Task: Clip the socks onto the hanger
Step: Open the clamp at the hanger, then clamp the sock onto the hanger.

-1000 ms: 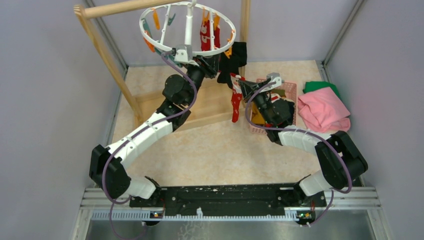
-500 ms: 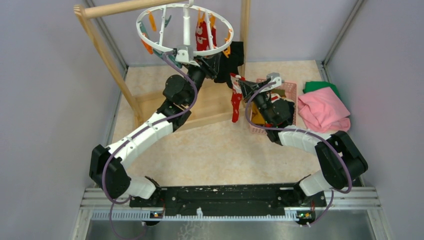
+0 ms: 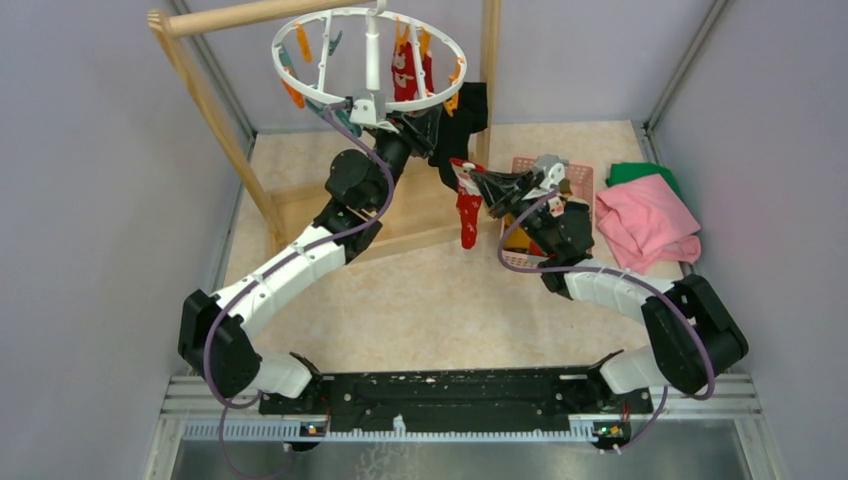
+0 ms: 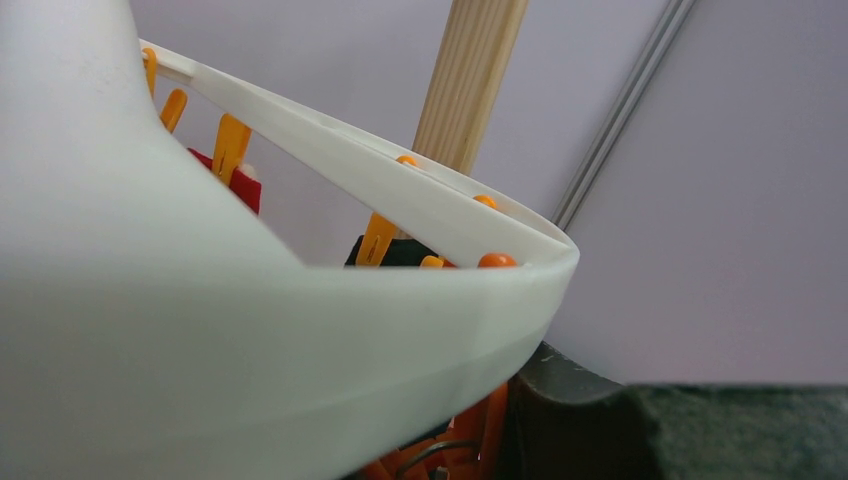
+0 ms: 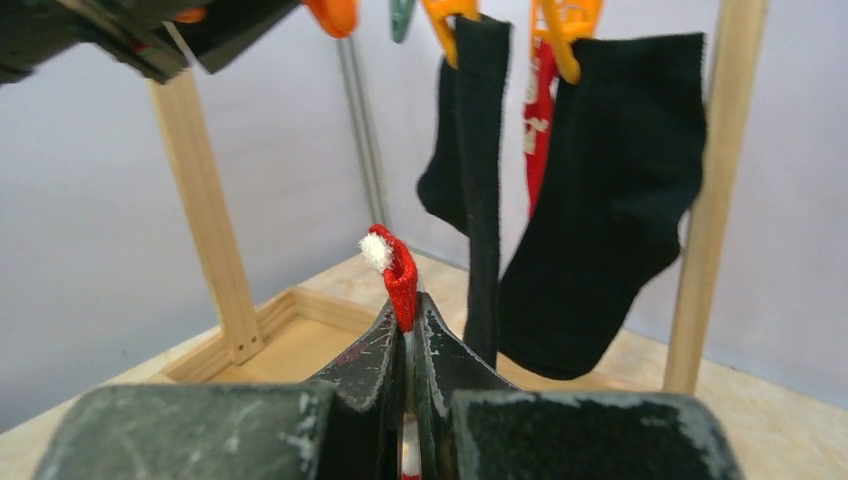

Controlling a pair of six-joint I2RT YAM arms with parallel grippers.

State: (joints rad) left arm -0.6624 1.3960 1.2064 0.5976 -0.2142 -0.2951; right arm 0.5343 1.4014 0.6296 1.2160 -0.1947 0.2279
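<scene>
Lifting red sock [image 3: 467, 212] below hanger [image 4: 400, 190], right gripper [image 5: 410, 305] jaws clamped on its cuff, left gripper [image 3: 415, 122] jaws partly open at the hanger; next, likely feeding cuff into free clip [image 5: 335, 12].

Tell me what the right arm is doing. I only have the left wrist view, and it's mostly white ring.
Observer: The right gripper is shut on a red sock, with the cuff poking up out of it.
Operator: Is anything clipped yet?
Observer: Yes, two black socks hang from orange clips.
Operator: Is the held sock up at the ring?
Observer: No. In the right wrist view its cuff sits well below the clips on the ring, and no clip is on it yet.
</scene>
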